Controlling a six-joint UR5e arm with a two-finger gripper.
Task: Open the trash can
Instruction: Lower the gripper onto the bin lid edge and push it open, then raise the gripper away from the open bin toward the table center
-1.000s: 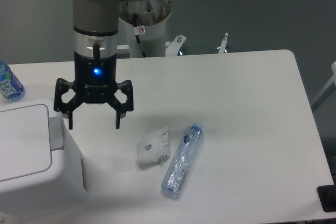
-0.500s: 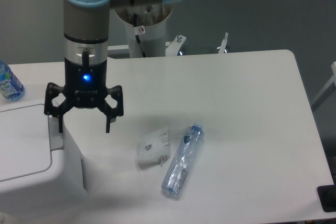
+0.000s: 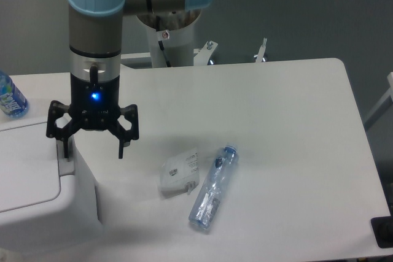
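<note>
At the counter's [image 3: 276, 108] front left corner stands the trash can [image 3: 37, 213], large, boxy, white, rounded corners. Flat lid panel [image 3: 24, 167] lies level and closed. Grey strip [image 3: 65, 151] runs along the lid's right edge.

Fixed camera view, looking down from the front. Arm [image 3: 95, 41] comes down over the bin's upper right part, blue cap at the top, blue light lit on the wrist body. Gripper [image 3: 91, 145] points down at a slant, jaws spread wide, nothing between them. Left-hand fingertip in the picture sits at the grey strip; contact cannot be told from this angle. Other fingertip hangs off the bin's right side, over bare counter.

Near the counter's middle, toward the front edge: a flattened white packet [image 3: 180, 172], and just beside it on the right a clear plastic bottle [image 3: 212, 187] lying on its side, blue cap pointing toward the far edge. Packet and bottle look close, touching or not unclear.

Far left edge: a second bottle [image 3: 10, 97], blue label, partly cut off by the frame, behind the bin.
</note>
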